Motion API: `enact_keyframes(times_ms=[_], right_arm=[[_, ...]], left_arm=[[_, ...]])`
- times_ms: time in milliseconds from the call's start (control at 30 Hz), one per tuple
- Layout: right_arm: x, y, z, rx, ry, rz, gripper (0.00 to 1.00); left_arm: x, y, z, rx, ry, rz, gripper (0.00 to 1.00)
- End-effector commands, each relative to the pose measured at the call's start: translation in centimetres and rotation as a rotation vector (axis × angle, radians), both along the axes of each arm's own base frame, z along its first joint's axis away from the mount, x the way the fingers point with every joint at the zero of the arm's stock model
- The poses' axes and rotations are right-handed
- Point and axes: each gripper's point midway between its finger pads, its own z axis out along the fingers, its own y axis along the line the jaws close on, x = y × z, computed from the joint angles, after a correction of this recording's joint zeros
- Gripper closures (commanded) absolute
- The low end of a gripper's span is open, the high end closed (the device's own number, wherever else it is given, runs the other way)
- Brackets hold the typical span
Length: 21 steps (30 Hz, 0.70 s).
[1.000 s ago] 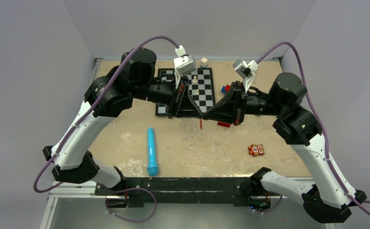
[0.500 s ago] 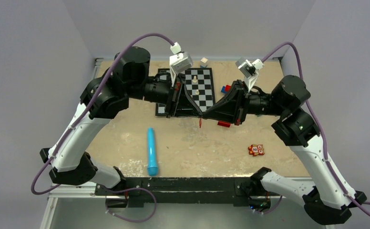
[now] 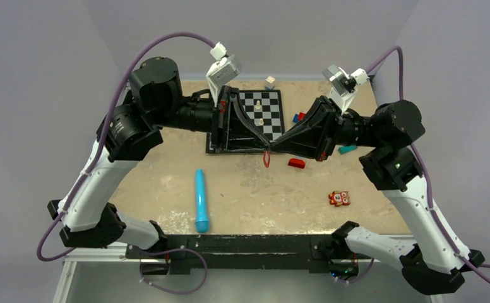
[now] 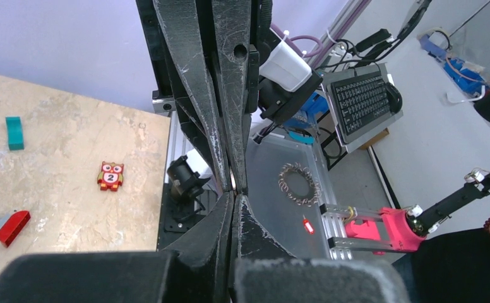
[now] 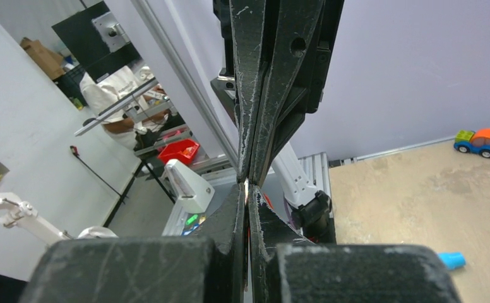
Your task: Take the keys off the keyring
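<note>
My two grippers meet tip to tip above the table's middle, left gripper (image 3: 262, 146) and right gripper (image 3: 273, 146), both shut. The red keyring tag (image 3: 266, 159) hangs just below where they meet. In the left wrist view my fingertips (image 4: 228, 203) touch the right gripper's tips, with a sliver of bright metal, the key (image 4: 232, 182), between them. In the right wrist view a metal sliver (image 5: 247, 185) shows at my tips (image 5: 237, 192), with red of the tag in the narrow slit between the jaws. Which gripper pinches the key and which the ring is mostly hidden.
A blue cylinder (image 3: 201, 200) lies front left. An orange owl toy marked 2 (image 3: 338, 198) lies front right. A red block-headed toy (image 3: 296, 163) and a teal block (image 3: 348, 149) lie under the right arm. A chessboard (image 3: 264, 120) with white pieces sits behind.
Both arms have swung outward and lifted, wrists tilting up, while the tips stay joined. The tag still hangs there. The teal block has come into view.
</note>
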Motion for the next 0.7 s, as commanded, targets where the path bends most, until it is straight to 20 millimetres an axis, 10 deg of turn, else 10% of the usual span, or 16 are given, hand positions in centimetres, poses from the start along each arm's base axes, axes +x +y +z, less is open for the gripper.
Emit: enact_keyframes(times_ms=[0, 667], right_arm=[[0.4, 0.2, 1.9, 0.053, -0.031, -0.009, 1.0], [1.9, 0.2, 2.0, 0.077, 0.004, -0.1, 1.0]], left_arm=[[-1.3, 0.1, 1.9, -0.07, -0.013, -0.06, 1.0], [2.4, -0.1, 1.2, -0.09, -0.016, 0.178, 1.0]])
